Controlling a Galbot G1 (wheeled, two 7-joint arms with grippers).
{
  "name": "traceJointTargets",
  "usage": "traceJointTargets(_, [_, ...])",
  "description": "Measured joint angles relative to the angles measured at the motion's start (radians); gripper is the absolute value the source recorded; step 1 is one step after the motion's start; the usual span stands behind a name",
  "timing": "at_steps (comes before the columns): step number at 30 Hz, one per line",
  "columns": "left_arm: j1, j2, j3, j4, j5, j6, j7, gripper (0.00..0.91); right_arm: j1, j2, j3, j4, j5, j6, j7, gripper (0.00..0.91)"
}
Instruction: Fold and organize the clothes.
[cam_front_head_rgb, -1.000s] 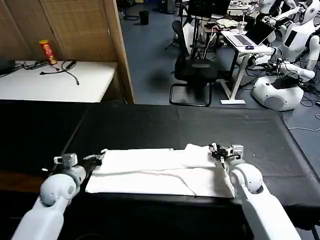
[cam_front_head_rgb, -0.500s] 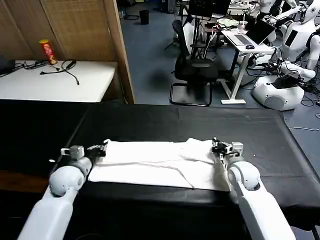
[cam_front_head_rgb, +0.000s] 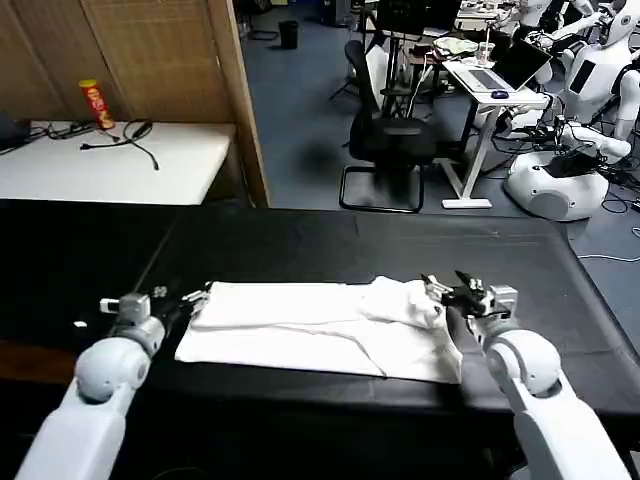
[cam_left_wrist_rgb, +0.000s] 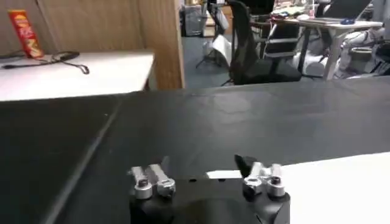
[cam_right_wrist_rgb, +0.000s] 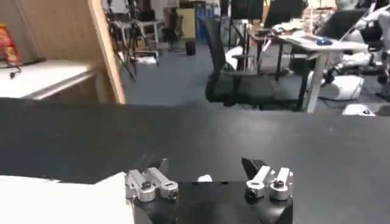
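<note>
White T-shirt lying folded on the black table, a gripper at each end.

The black table (cam_front_head_rgb: 300, 245) carries the T-shirt (cam_front_head_rgb: 320, 330), folded into a long band across its near middle, bunched at the right end. The left gripper (cam_front_head_rgb: 190, 298) sits at its left edge, jaws spread and empty. The right gripper (cam_front_head_rgb: 447, 290) is at the bunched end, jaws apart, seemingly clear of the cloth.

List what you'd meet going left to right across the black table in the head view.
left pincer → T-shirt → right pincer
</note>
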Motion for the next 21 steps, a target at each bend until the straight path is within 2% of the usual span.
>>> traceJointTargets(7, [0.078, -0.050, -0.023, -0.010, 0.004, -0.004, 0.005, 0.868, -0.033, 0.000, 0.004, 0.062, -0.001, 0.000, 0.000, 0.878])
traceJointTargets(8, [0.085, -0.056, -0.024, -0.011, 0.003, -0.004, 0.008, 0.741, -0.037, 0.000, 0.007, 0.067, -0.002, 0.000, 0.000, 0.878])
traceJointTargets(10, [0.099, -0.070, -0.024, -0.012, 0.003, -0.007, 0.014, 0.644, -0.045, 0.000, 0.010, 0.076, -0.002, 0.001, 0.000, 0.878])
traceJointTargets(11, [0.103, -0.076, -0.024, -0.012, 0.005, -0.009, 0.016, 0.546, -0.047, 0.000, 0.011, 0.078, -0.002, 0.002, 0.000, 0.878])
traceJointTargets(13, [0.110, -0.086, -0.025, -0.010, 0.008, -0.014, 0.018, 0.429, -0.052, 0.000, 0.014, 0.086, -0.004, 0.005, 0.000, 0.878])
traceJointTargets(14, [0.113, -0.091, -0.026, -0.009, 0.009, -0.015, 0.019, 0.176, -0.053, 0.000, 0.015, 0.087, -0.005, 0.007, 0.000, 0.878])
traceJointTargets(16, [0.120, -0.102, -0.026, -0.008, 0.010, -0.017, 0.019, 0.098, -0.054, 0.002, 0.016, 0.091, -0.007, 0.010, 0.000, 0.878])
traceJointTargets(17, [0.123, -0.107, -0.025, -0.008, 0.010, -0.017, 0.019, 0.029, -0.054, 0.002, 0.016, 0.092, -0.008, 0.011, -0.001, 0.878])
traceJointTargets(21, [0.132, -0.124, -0.025, -0.009, 0.008, -0.019, 0.018, 0.000, -0.052, 0.003, 0.016, 0.096, -0.010, 0.015, -0.003, 0.878])
